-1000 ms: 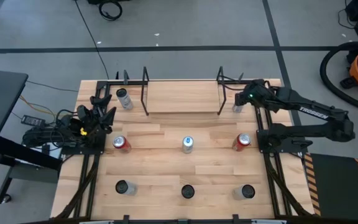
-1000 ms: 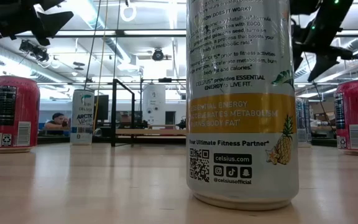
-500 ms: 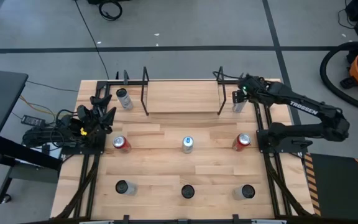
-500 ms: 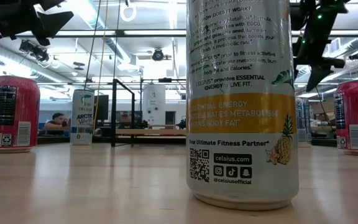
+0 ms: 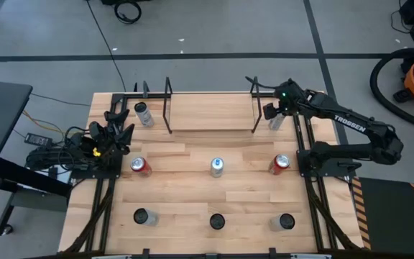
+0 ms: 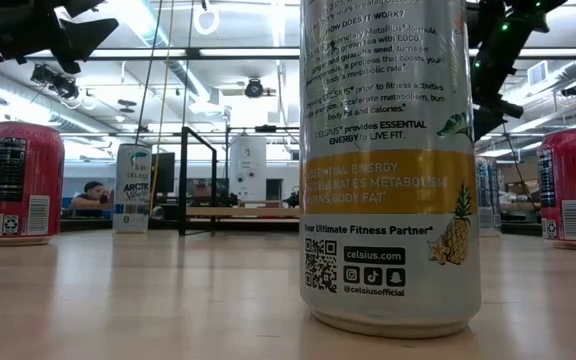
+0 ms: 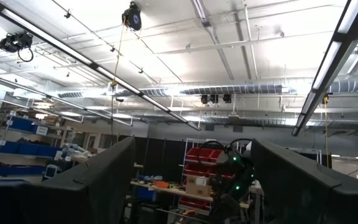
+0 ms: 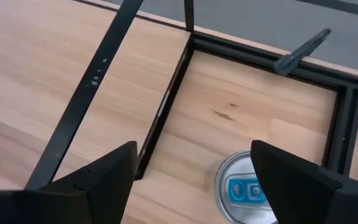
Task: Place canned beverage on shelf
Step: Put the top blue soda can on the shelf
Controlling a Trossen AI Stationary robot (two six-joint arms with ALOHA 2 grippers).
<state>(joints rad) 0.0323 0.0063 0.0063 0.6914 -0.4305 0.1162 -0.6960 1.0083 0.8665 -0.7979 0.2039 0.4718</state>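
I have the right gripper [image 5: 269, 111] above the far-right can [image 5: 276, 121], fingers apart, nothing held | can stands on table just beside shelf [image 5: 210, 111] right end frame | left gripper [image 5: 113, 133] parked at left edge, fingers apart, empty

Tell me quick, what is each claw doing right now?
Left gripper: open, holding nothing, parked at the table's left edge.
Right gripper: open, empty, above a silver can beside the shelf.
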